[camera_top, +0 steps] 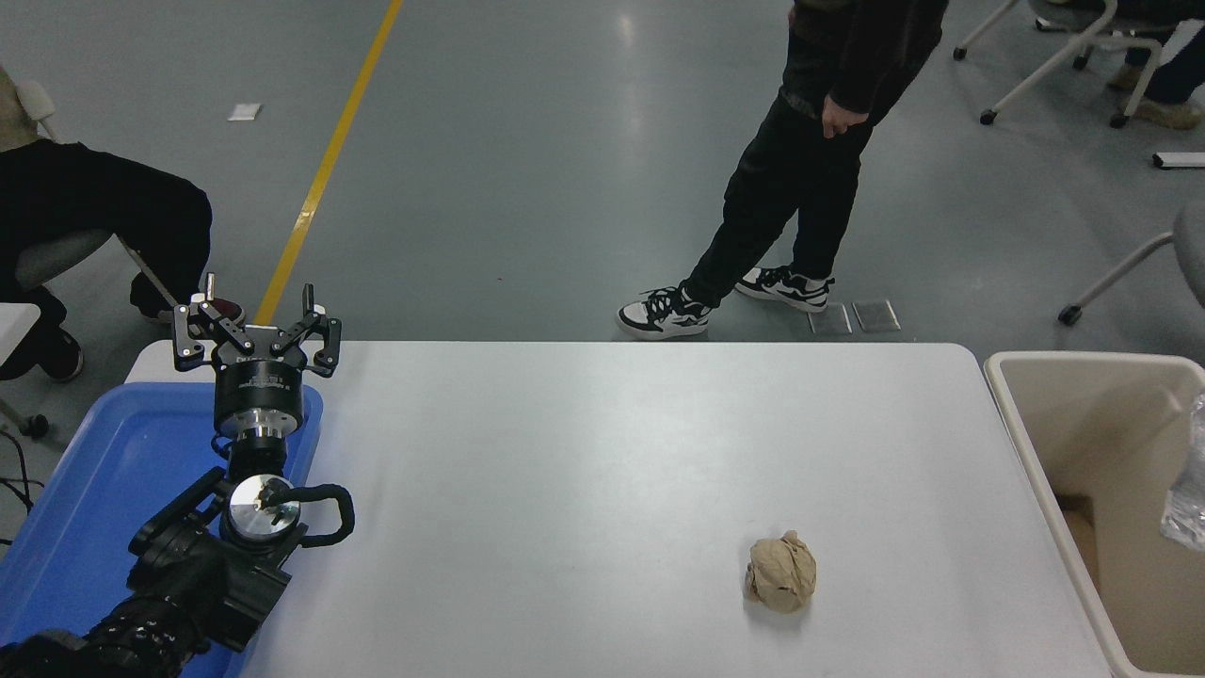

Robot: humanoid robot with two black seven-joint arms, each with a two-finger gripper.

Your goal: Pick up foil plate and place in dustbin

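Silver foil plate [1186, 480] hangs over dustbin [1083, 363] off table's right edge; right gripper unseen, left gripper [256, 325] spread, parked far-left corner.

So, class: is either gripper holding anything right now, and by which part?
The left gripper is open and empty. The right is out of view; foil shows over the dustbin, its hold unseen.

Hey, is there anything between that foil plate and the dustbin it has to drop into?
Nothing visible does. The foil plate shows only as a shiny sliver at the right edge, already over the open dustbin. The paper ball lies on the table, outside the bin.
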